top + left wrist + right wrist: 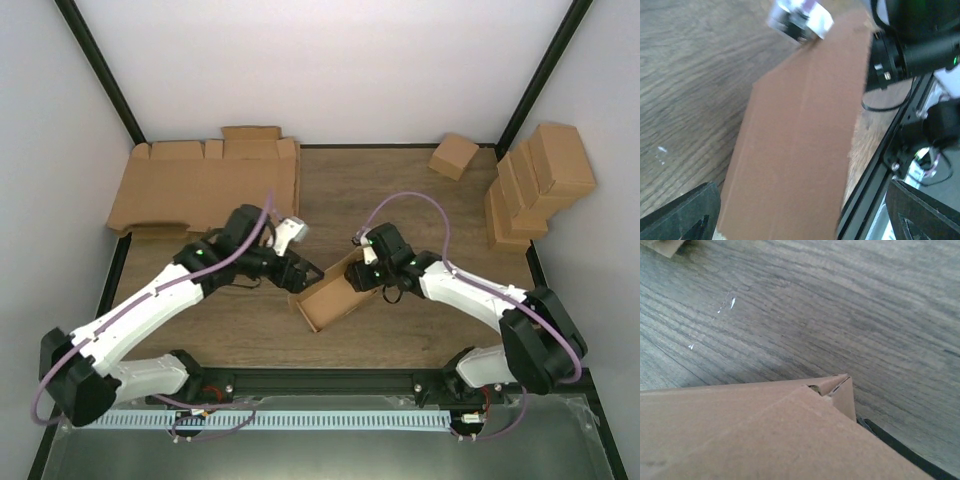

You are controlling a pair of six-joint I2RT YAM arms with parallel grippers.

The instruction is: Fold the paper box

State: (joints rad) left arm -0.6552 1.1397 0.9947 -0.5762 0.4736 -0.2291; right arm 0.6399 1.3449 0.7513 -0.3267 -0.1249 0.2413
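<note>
The open-topped paper box [328, 295] lies mid-counter [400, 200], slightly toward 6 o'clock. The left gripper [303, 276] is spread wide and released, hovering above the box's 10 o'clock side. The right gripper [362, 277] meets its 2 o'clock end; I cannot tell its grip.

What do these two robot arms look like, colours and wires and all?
Both the left arm and right arm have white shells with bulky black joints. A thin purple cable loops along each. Small green lights glow near the wrists; the fingers are black.
</note>
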